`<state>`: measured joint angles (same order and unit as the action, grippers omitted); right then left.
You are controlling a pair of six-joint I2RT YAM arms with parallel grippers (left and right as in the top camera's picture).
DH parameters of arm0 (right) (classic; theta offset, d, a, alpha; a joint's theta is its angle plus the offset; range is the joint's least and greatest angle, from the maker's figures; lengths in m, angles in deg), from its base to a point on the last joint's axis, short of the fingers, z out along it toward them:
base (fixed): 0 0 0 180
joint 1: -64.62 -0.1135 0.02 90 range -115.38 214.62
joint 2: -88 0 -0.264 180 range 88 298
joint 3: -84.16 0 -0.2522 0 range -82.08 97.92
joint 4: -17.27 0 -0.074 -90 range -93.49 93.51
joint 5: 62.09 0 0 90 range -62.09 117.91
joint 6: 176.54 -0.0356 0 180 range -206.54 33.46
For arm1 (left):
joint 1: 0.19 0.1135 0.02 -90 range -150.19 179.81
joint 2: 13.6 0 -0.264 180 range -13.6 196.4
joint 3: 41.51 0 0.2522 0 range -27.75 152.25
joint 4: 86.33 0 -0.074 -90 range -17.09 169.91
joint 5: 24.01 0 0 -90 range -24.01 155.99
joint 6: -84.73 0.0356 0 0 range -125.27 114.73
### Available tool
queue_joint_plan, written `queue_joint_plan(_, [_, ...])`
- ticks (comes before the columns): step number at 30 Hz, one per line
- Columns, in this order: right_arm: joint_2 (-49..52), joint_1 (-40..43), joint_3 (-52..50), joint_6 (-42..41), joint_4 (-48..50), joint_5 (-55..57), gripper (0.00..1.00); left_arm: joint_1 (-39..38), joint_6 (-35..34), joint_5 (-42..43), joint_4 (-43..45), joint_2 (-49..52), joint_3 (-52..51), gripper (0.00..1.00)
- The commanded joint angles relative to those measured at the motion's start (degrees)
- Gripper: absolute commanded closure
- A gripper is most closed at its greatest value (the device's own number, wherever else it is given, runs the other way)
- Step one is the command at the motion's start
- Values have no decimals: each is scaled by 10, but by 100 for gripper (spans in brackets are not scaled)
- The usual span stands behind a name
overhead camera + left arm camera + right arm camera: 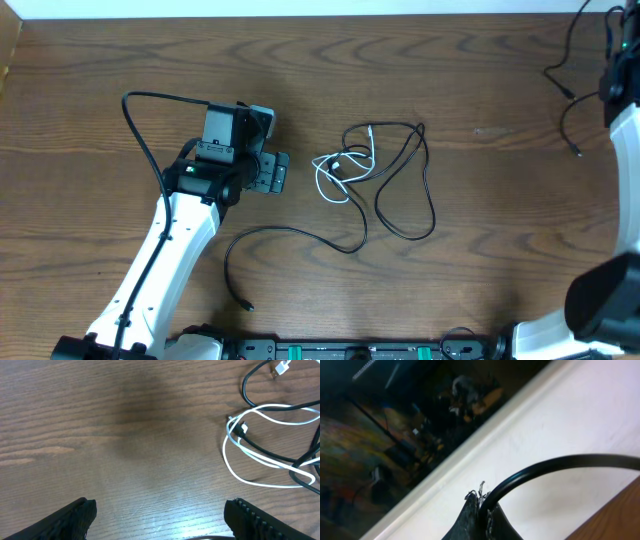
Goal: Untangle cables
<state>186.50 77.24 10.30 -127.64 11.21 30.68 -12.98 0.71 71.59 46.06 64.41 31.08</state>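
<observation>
A tangle of cables lies mid-table: a white cable (335,175) looped through a black cable (405,185). Another black cable (290,233) trails from the tangle toward the front, ending in a plug. My left gripper (280,172) stands open just left of the tangle, well above the wood. In the left wrist view the left gripper (160,520) has nothing between its fingers, and the white cable (250,455) and black cable (260,407) lie ahead to the right. My right gripper (481,500) is shut on a black cable (560,464), raised at the table's far right corner.
Thin black cable strands (560,85) hang and lie by the right arm (620,100) at the back right. The left arm's own thick cable (150,150) arcs over the wood on the left. The table's back edge meets a white wall.
</observation>
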Motion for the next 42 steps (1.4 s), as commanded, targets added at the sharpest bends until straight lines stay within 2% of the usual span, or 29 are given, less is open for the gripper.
queue_joint_plan(1, [46, -14, 6, -110, 42, -64, 99, 2, -3, -7, 0, 2, 5, 13])
queue_joint_plan(7, [98, -45, 6, -211, 143, -91, 99, 2, -3, -7, 0, 2, 5, 13])
queue_joint_plan(11, [115, -54, 6, -217, 184, -72, 99, 2, -3, -7, 0, 2, 5, 13])
queue_joint_plan(19, [118, -17, 6, -74, 108, 46, 99, 2, -3, -7, 0, 2, 5, 13])
queue_joint_plan(27, [121, 81, 6, 68, -18, 144, 99, 2, -3, -7, 0, 2, 5, 13])
queue_joint_plan(32, [131, 141, 6, 87, -80, 158, 97, 2, -3, -7, 0, 2, 5, 13])
queue_joint_plan(33, [133, 152, 6, 86, -89, 158, 92, 2, -3, -7, 0, 2, 5, 13])
queue_joint_plan(34, [138, 163, 6, 86, -98, 157, 81, 2, -3, -7, 0, 2, 5, 13])
queue_joint_plan(38, [150, 198, 6, 86, -131, 129, 7, 2, -3, -7, 0, 2, 5, 13])
queue_joint_plan(39, [151, 205, 6, 86, -138, 116, 1, 2, -3, -7, 0, 2, 5, 13])
queue_joint_plan(42, [151, 219, 6, 86, -148, 74, 1, 2, -3, -7, 0, 2, 5, 13])
